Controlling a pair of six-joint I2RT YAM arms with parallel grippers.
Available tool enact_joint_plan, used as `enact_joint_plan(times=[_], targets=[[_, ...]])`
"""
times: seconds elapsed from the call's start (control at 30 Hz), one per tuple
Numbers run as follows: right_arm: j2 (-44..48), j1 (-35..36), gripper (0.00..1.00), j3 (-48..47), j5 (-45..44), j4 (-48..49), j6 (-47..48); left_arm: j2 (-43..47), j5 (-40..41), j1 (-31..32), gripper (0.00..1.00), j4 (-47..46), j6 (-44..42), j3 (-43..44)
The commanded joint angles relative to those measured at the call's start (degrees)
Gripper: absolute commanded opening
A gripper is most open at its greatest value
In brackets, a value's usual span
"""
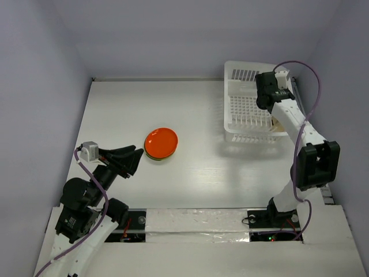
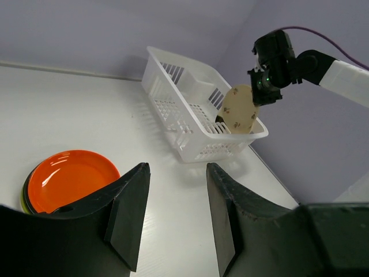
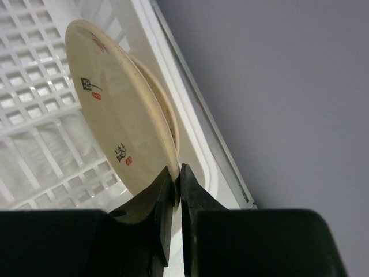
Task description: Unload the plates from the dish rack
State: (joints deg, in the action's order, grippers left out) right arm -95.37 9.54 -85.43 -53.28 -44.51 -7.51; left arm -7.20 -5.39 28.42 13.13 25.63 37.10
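Note:
The white dish rack (image 1: 248, 137) stands at the far right of the table; it also shows in the left wrist view (image 2: 196, 147) and in the right wrist view (image 3: 34, 133). My right gripper (image 3: 177, 168) is shut on the rim of a cream plate (image 3: 115, 109) with small printed marks. It holds the plate upright inside the rack, next to its right wall (image 2: 240, 109). An orange-red plate (image 1: 161, 142) tops a small stack at mid-table, with a green rim (image 2: 24, 196) under it. My left gripper (image 2: 176, 165) is open and empty, just left of the stack (image 1: 137, 157).
Grey-violet walls close in the table on the left, back and right; the rack's right side is close to the right wall. A strip of shiny tape (image 1: 196, 219) runs along the near edge between the arm bases.

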Motion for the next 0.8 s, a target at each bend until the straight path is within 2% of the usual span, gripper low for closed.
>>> enact_joint_plan(times=[0.0,0.2,0.3,0.43,0.47,0.67,0.77], targets=[[7.11,0.48,0.00,-5.44,-2.65,2.06,-2.15,0.35,-0.59,0.32,0.41,-2.67,-0.23,0.87],[12.83,4.51,0.00,-5.98,7.56,3.46,-6.55,-0.09,-0.59,0.32,0.41,-2.67,-0.14,0.78],[15.74,8.12,0.00,-6.42,15.46,4.26,-9.97,-0.44,-0.68,0.32,0.41,-2.49,-0.23,0.78],[18.99,13.21,0.00,-4.67,36.51,11.08,-17.17,-0.80,-0.15,0.32,0.41,-2.32,-0.14,0.87],[19.08,14.53,0.00,-3.18,38.75,12.51,-18.32,-0.97,-0.15,0.32,0.41,-2.31,-0.05,0.78],[14.08,24.11,0.00,2.27,55.18,24.19,-25.18,-2.20,0.29,0.32,0.42,-1.96,0.12,0.87],[7.86,27.71,0.00,4.66,59.95,31.05,-28.17,-2.55,1.17,0.32,0.42,-1.79,0.39,0.87]])
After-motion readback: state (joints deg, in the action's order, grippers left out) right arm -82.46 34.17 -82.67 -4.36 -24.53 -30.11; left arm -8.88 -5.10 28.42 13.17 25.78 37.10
